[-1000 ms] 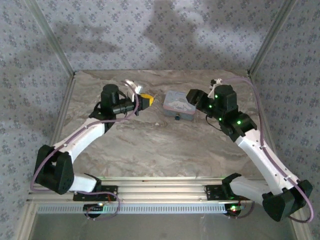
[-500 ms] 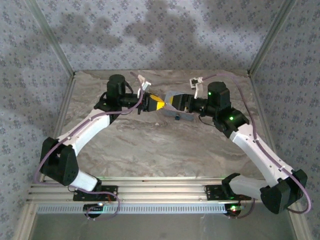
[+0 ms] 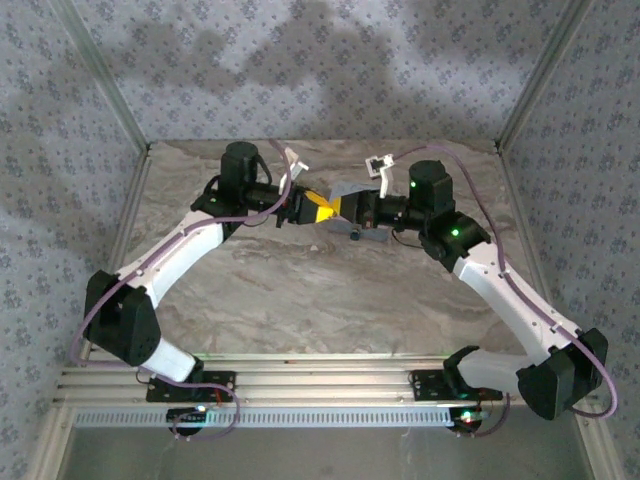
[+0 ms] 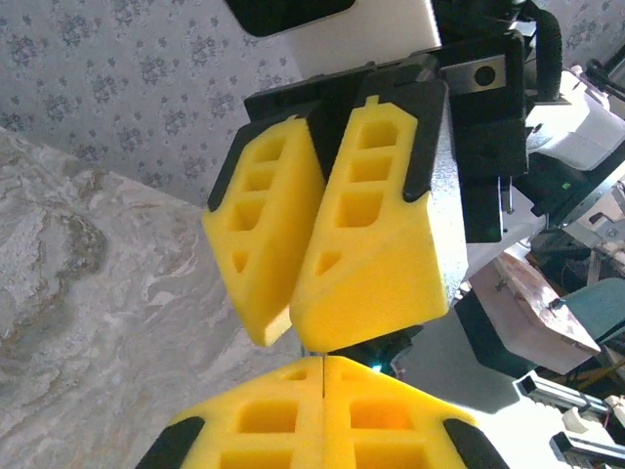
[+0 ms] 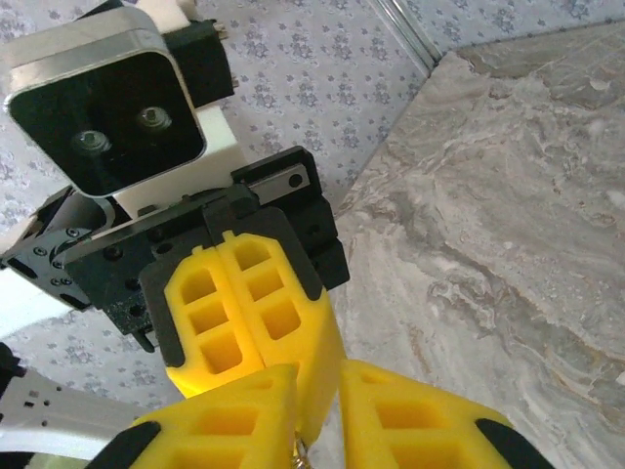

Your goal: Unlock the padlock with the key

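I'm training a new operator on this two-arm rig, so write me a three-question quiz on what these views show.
1. True or false: the jaws of the left gripper are shut, pad against pad.
2. Where is the left gripper in relation to the right gripper?
A. Tip to tip with it, over the far half of the table
B. Beside it, down by the arm bases
C. At the opposite side of the table
3. What colour are the pads on both grippers?

Key: 1 true; 2 A; 3 yellow.
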Motion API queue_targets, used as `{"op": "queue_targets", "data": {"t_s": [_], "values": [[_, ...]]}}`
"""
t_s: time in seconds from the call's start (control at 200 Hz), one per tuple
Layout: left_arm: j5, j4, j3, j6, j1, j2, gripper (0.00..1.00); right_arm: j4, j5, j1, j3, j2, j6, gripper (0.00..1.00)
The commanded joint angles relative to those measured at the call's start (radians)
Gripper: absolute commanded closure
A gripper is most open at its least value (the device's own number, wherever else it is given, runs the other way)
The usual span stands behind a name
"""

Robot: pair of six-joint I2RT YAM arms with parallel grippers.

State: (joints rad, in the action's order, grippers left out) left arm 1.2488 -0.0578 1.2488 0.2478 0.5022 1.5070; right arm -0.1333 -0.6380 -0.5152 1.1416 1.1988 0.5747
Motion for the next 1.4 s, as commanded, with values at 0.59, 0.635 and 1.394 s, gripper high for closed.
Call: {"op": "queue_targets", "data": {"t_s": [0.59,0.635,1.394], "values": [[-0.52,-0.077,-0.246,0.072,-0.068,-0.245,0.34,-0.616,0.617,-0.216,0.392,0.159,-0.482,1.0],[-0.562,-0.097,-0.279,0.102,-0.077,-0.273,0.32,-0.666,0.667,-0.233,0.441,0.198,-0.524,1.0],[-0.36,-0.935,-0.464,0.652,-0.047,-0.15,0.56,-0.164,-0.067,0.021,0.285,0.189,-0.221,1.0]]}}
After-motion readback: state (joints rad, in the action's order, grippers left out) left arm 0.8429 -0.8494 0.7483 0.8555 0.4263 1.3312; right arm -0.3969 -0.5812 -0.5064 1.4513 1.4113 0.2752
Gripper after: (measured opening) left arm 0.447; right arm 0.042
